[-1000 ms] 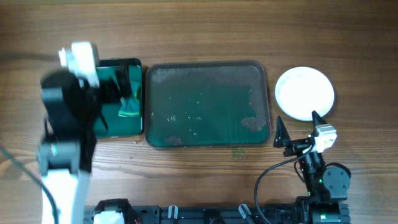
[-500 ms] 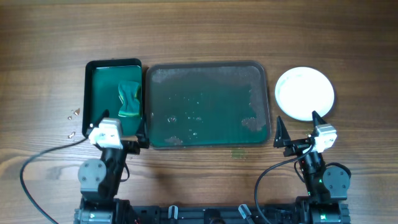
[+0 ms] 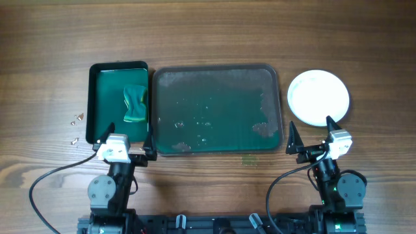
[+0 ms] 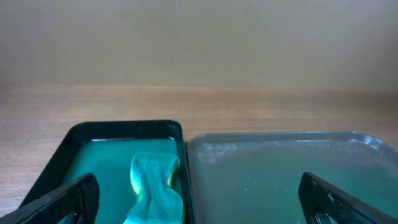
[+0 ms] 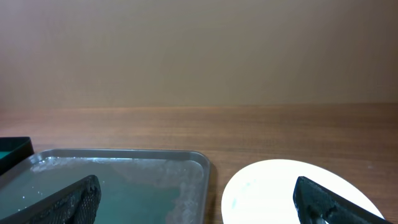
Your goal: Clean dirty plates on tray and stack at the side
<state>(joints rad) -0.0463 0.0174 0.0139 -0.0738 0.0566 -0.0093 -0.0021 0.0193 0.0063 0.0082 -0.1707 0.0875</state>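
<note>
The large dark green tray (image 3: 218, 78) lies in the middle with no plates on it, only wet whitish smears; it also shows in the left wrist view (image 4: 280, 162) and the right wrist view (image 5: 124, 174). The white plates (image 3: 318, 97) sit on the table right of the tray as one round disc; I cannot tell how many are stacked. The top plate (image 5: 280, 190) bears a faint teal mark. My left gripper (image 3: 127, 138) is open and empty at the tray's front left corner. My right gripper (image 3: 311, 130) is open and empty, just in front of the plates.
A smaller bright-green tray (image 3: 107, 97) with a teal sponge (image 3: 134, 104) lies left of the large tray; the sponge also shows in the left wrist view (image 4: 155, 183). A few small bits (image 3: 77, 119) lie on the wood at the far left.
My left arm has pulled back from over the small tray with the sponge to that tray's front edge, with its gripper empty. The right arm has not moved.
</note>
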